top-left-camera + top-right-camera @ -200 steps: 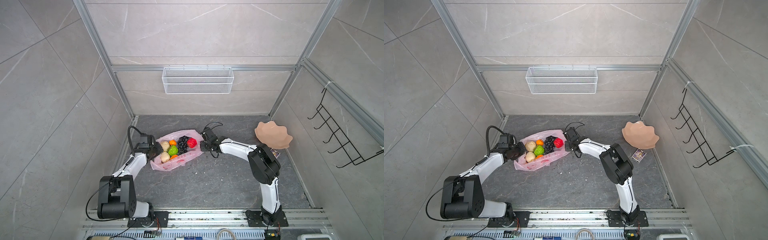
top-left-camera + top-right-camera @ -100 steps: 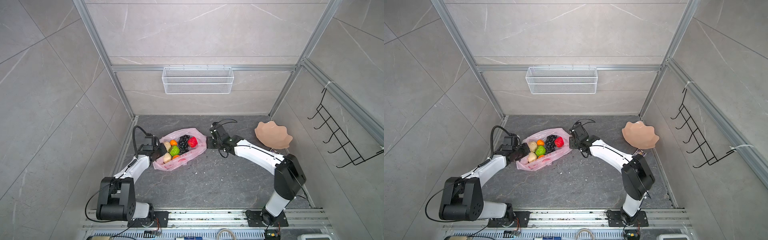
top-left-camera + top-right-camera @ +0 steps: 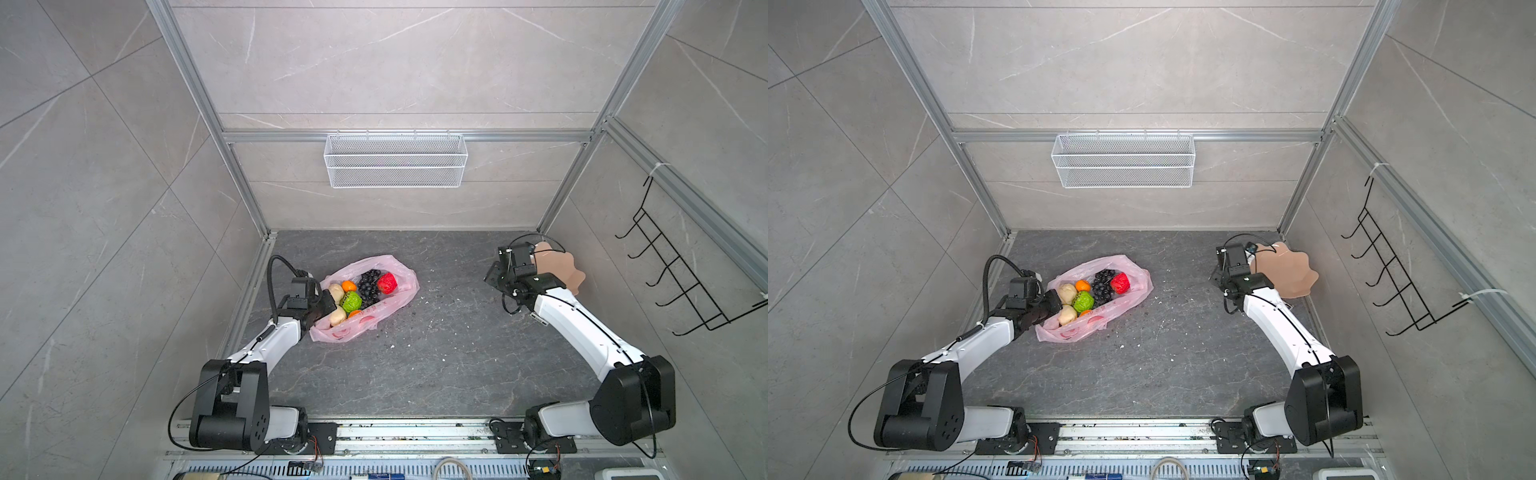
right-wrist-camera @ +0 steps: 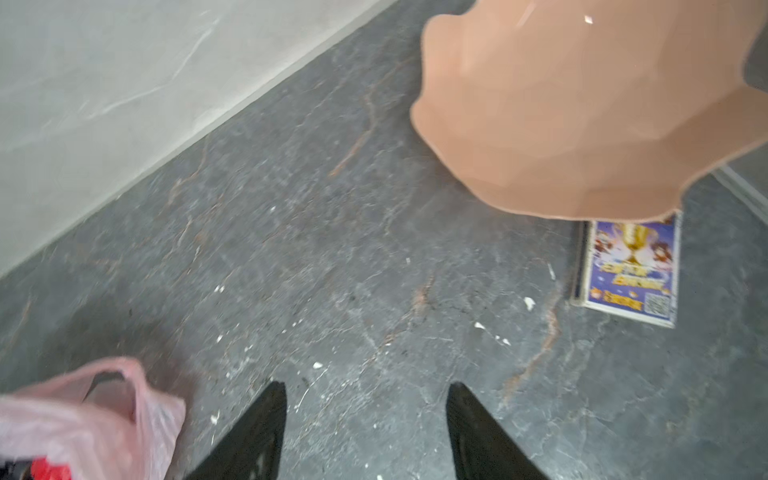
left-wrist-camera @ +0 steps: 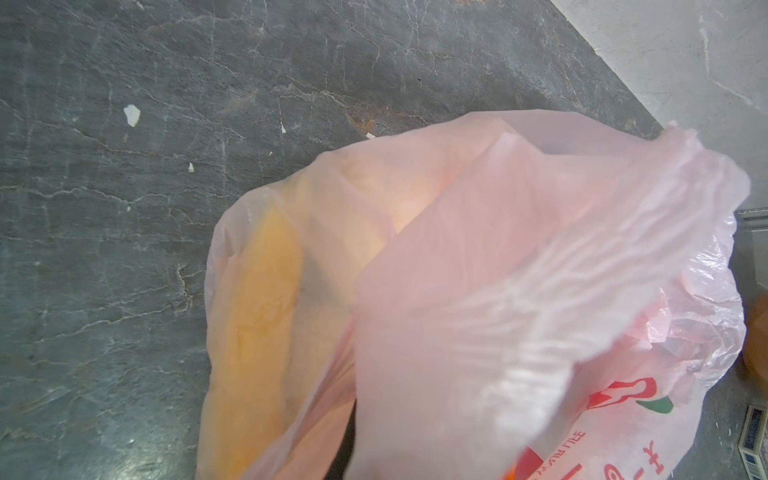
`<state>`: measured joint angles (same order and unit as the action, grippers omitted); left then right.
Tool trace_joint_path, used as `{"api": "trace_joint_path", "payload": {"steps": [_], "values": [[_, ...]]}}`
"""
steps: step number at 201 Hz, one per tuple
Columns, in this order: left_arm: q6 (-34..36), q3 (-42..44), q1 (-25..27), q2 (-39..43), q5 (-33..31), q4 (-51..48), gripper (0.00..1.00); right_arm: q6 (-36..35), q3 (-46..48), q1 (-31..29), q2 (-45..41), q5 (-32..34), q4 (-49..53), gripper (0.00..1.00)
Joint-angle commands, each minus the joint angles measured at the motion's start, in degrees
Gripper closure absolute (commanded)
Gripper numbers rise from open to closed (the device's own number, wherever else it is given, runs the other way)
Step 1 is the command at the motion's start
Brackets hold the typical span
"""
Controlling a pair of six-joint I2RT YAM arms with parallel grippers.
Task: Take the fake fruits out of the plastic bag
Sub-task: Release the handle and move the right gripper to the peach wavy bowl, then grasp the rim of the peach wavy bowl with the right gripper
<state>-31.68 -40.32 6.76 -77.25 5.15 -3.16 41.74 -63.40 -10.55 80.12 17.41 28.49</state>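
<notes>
Plastic bag (image 3: 405, 286), thin pink film with red print: lies slumped with its mouth agape on the left half of the dark stone floor (image 3: 415, 365), near the left wall. Contents, fake fruits, all inside the bag: red apple (image 3: 387, 282), dark grape bunch (image 3: 370, 286), bumpy green fruit (image 3: 352, 301), orange (image 3: 349, 286), beige lumps (image 3: 336, 292). The banana (image 5: 257, 316) shows only as a yellow shape through the film in the left wrist view. Left gripper (image 3: 328, 301): closed on the bag's rim beside the beige lumps, its fingers hidden by film drawn up across the wrist camera. Right gripper (image 4: 365, 415): fingers spread wide with nothing between them, over bare floor well apart from the bag. Peach wavy-edged dish (image 3: 571, 274): just beside that gripper, by the right wall, partly hidden in both top views by the arm's wrist. Printed card (image 4: 631, 270): flat on the floor, one end under the dish's edge. White wire basket (image 3: 395, 160): on the back wall. Black hook rack (image 3: 681, 282): on the right wall.
</notes>
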Motion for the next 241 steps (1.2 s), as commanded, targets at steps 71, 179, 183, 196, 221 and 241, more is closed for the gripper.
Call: {"api": "trace_joint_path", "payload": {"steps": [71, 179, 183, 196, 221, 241], "values": [[1.0, 0.5, 0.4, 0.7, -0.9, 3.0, 1.00, 18.7, 6.7, 18.3, 2.7, -8.2, -8.9, 0.38], [0.8, 0.3, 0.3, 0.6, 0.3, 3.2, 1.00, 29.5, 4.4, 19.1, 13.6, -13.4, -14.4, 0.38], [0.8, 0.3, 0.4, 0.6, 0.3, 3.2, 1.00, 29.9, 4.6, 19.0, 13.8, -13.3, -14.8, 0.38], [0.8, 0.3, 0.4, 0.5, 0.4, 3.3, 1.00, 31.5, 4.9, 19.2, 14.2, -12.8, -16.1, 0.38], [0.8, 0.3, 0.4, 0.2, 0.7, 3.5, 1.00, 33.4, 4.3, 19.2, 15.1, -11.2, -16.6, 0.38], [0.9, 0.3, 0.4, 0.0, 0.8, 3.6, 1.00, 35.6, 3.3, 19.3, 16.5, -10.8, -16.1, 0.38]]}}
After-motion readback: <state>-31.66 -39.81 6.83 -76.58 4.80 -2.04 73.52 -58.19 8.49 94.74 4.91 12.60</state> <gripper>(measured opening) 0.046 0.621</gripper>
